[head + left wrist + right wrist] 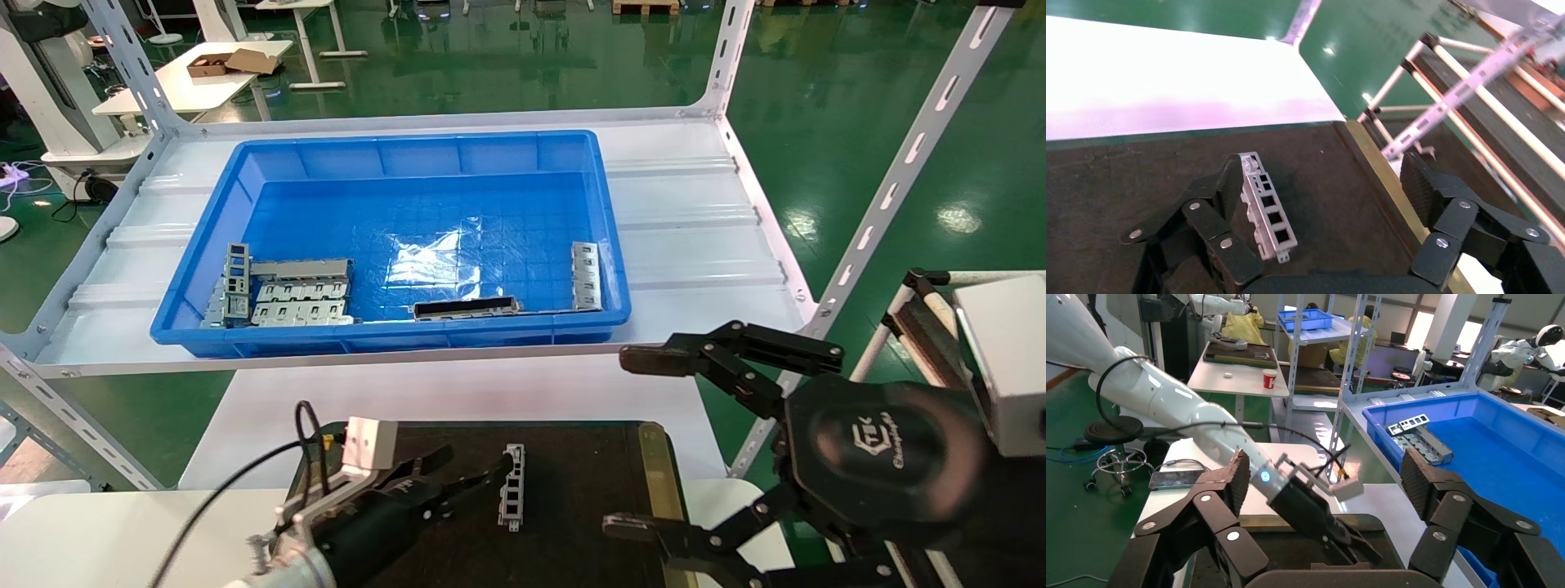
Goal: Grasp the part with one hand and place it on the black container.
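Two tools show, and only the left one is at work. The left tool (470,478) sits low over the black container (588,490), which lies on the white counter (458,392) at its near edge. Its fingers are spread wide, and the part (512,487) stands on its long edge on the black surface, beside one finger (1229,184); the other finger (1422,187) is well apart from it, out over the black surface. The part's row of rectangular cutouts faces the open gap between the fingers. From the head view the part lies roughly midway across the container, its length running from the near edge toward the far edge.

The right tool (645,441) hangs off the counter's right edge, beside the container's right rail (658,482), its fingers parted wide and holding nothing. Its wrist camera looks across at the left arm's white forearm (1168,404).

Beyond the counter's far edge, on a higher white shelf (703,245), rests a deep blue plastic bin (392,163). Inside it, several wider grey stamped plates (298,298) are heaped in the near left corner, a dark narrow bar (466,308) lies along the near wall, and another narrow silver strip (586,276) lies by the right wall.
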Tool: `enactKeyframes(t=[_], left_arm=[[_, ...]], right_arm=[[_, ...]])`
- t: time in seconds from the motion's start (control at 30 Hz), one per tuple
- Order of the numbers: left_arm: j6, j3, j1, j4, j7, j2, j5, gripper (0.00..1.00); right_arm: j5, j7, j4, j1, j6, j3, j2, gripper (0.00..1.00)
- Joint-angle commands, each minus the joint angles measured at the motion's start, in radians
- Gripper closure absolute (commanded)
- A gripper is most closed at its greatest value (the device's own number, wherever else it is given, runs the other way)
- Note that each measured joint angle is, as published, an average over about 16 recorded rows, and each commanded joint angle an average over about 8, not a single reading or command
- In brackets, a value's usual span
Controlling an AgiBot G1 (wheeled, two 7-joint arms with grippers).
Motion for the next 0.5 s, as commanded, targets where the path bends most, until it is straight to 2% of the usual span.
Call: enactKeyframes(t=[0.03,0.23,0.5], left_arm=[[0.050,-0.026,0.004,-0.025,0.017,-0.035,-0.009,0.00],[0.229,-0.128,0.022,-0.030,0.139,-0.108,-0.092,0.00],[0.492,-0.283,0.071,0.004,0.375,-0.158,-0.257,0.00]], right_arm=[[0.000,0.000,0.000,0.000,0.000,0.000,0.000,0.00],[0.000,0.000,0.000,0.000,0.000,0.000,0.000,0.00],[0.000,0.000,0.000,0.000,0.000,-0.001,0.000,0.00]])
